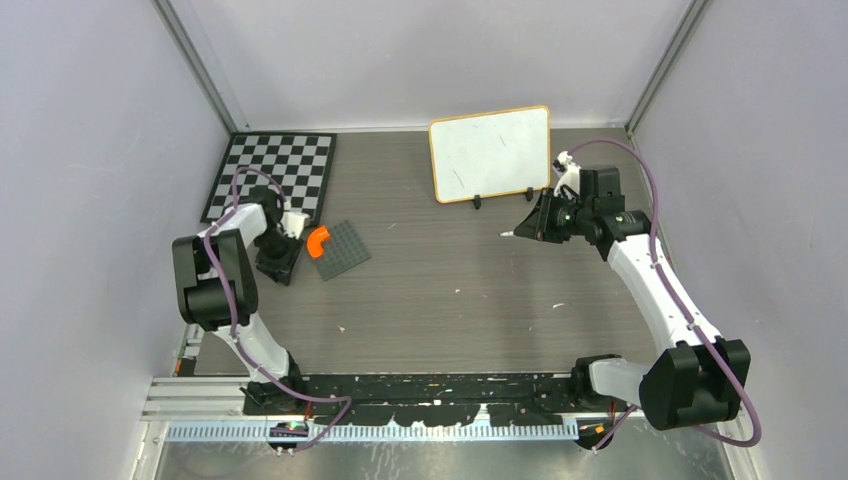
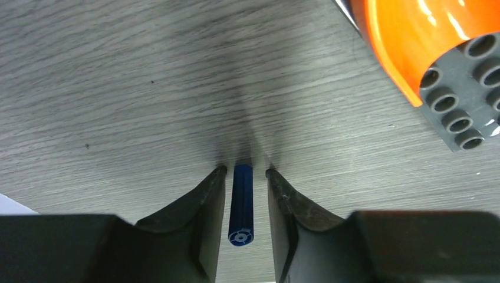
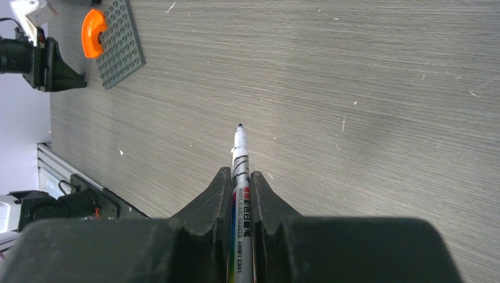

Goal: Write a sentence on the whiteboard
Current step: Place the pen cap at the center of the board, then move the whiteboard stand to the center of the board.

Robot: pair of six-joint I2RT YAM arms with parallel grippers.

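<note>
Marker (image 3: pixel 240 150) sits clamped in the right gripper (image 3: pixel 239 172). The jaws pinch the barrel, and the bare tip pokes out ahead over the table (image 3: pixel 365 88).

The whiteboard (image 1: pixel 490 153) stands at the upper centre of the top view, propped on two small black feet. It is up and to the left of the marker, near it but apart. I see no blue words on it, only faint dark marks, so the sentence is not yet begun.

At the left of that view the left gripper (image 2: pixel 244 171) is down at the table, its jaws narrowly parted either side of a blue cap (image 2: pixel 242 203). Slim gaps show on both sides, so it does not seem to grip it. A grey plate (image 1: pixel 345 252) with an orange piece (image 1: pixel 317 241) lies just beside.

The whiteboard looks light, stiff and smooth. On such small feet I would expect it to slide or tip back under a firm push, so the strokes want a gentle press. The marker is slim, hard, slick plastic. The hold is behind the tip, at the printed band, and the barrel may creep back in the jaws when pressed. A grip nearer the tip would be steadier.
</note>
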